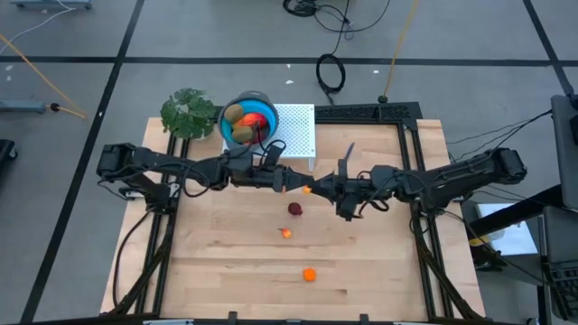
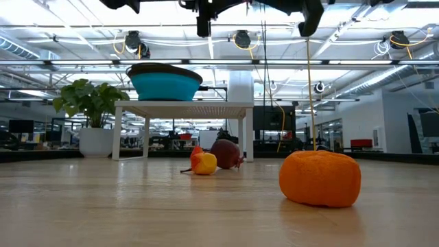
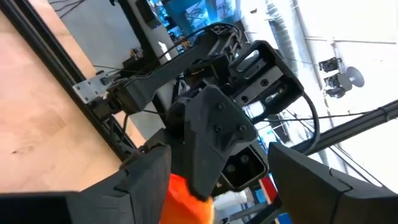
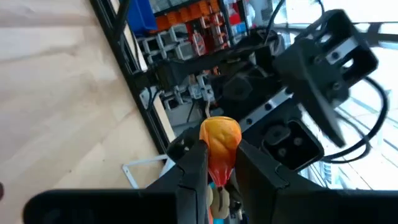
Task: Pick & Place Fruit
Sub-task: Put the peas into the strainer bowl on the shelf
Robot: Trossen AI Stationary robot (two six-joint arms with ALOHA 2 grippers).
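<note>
From above, the left gripper (image 1: 287,180) and the right gripper (image 1: 318,188) met tip to tip over the table (image 1: 379,271), with a long red-orange fruit (image 1: 305,189) between them. A dark red ball (image 1: 295,208), a tiny orange-red bit (image 1: 286,233) and an orange ball (image 1: 310,274) lay below the fingers. The blue bowl (image 1: 263,110) held more fruit.

Low down, the orange ball (image 2: 320,178) sat nearest.

The left fingers (image 3: 143,186) stood wide apart around the fruit's end (image 3: 185,202).

The right fingers (image 4: 193,171) pinched the fruit (image 4: 219,143) tight.

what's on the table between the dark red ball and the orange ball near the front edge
One small orange-yellow fruit piece lies between the dark red ball and the orange ball; otherwise bare wood. The high view shows it best.
</note>
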